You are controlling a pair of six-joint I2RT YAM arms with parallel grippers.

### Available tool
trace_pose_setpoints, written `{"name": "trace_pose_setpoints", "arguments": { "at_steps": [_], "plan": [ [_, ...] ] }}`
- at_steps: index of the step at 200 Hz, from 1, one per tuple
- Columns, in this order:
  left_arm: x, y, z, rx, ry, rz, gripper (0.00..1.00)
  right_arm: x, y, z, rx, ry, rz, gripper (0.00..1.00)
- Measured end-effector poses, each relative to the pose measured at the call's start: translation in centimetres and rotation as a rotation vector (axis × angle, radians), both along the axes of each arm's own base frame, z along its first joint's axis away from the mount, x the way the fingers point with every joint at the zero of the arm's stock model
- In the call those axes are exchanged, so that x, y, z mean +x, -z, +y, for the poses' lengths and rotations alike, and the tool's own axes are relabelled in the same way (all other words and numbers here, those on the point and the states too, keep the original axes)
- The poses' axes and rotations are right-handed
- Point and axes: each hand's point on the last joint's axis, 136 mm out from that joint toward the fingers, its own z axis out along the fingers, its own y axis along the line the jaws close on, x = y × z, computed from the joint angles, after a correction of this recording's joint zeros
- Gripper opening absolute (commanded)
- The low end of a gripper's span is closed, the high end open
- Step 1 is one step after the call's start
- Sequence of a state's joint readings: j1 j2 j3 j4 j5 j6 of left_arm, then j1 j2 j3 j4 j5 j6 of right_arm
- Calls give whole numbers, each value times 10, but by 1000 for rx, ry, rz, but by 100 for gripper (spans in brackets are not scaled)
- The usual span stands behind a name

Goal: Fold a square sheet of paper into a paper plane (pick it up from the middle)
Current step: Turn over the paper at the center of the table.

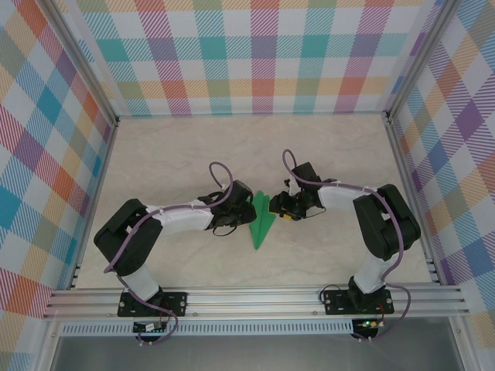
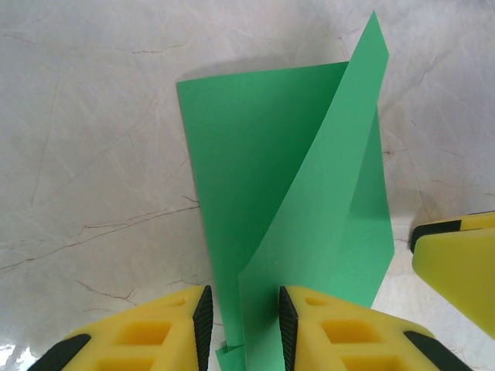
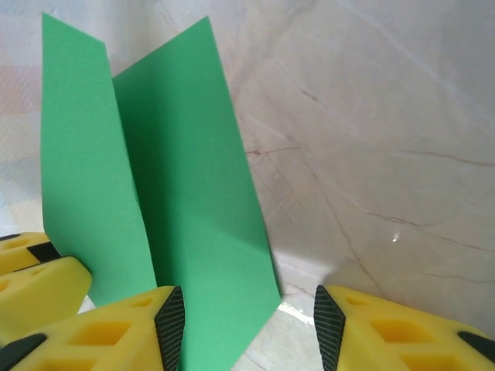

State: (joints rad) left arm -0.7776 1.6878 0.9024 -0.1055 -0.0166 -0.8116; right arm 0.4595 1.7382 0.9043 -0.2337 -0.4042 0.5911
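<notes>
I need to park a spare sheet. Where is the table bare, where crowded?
Bare: the far half of the table up to the back wall, and the near strip between the green paper and the front rail. Crowded: the middle, where the left gripper and right gripper flank the paper.

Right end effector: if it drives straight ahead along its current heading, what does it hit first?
The paper plane: its raised green flap stands just ahead of the open right end effector, its near edge between the fingers. Behind it, probably the left end effector; depth is unclear.
</notes>
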Motion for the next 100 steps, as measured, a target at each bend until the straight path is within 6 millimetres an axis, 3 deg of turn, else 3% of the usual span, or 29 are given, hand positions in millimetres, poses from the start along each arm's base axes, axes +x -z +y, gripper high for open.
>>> {"name": "trace_pose_setpoints", "arguments": {
  "at_steps": [55, 100],
  "plan": [
    [-1, 17, 4, 32, -2, 31, 32, 1, 2, 0, -3, 1, 11, 50],
    [0, 17, 3, 29, -3, 33, 31, 1, 2, 1, 7, 0, 17, 49]
  ]
}}
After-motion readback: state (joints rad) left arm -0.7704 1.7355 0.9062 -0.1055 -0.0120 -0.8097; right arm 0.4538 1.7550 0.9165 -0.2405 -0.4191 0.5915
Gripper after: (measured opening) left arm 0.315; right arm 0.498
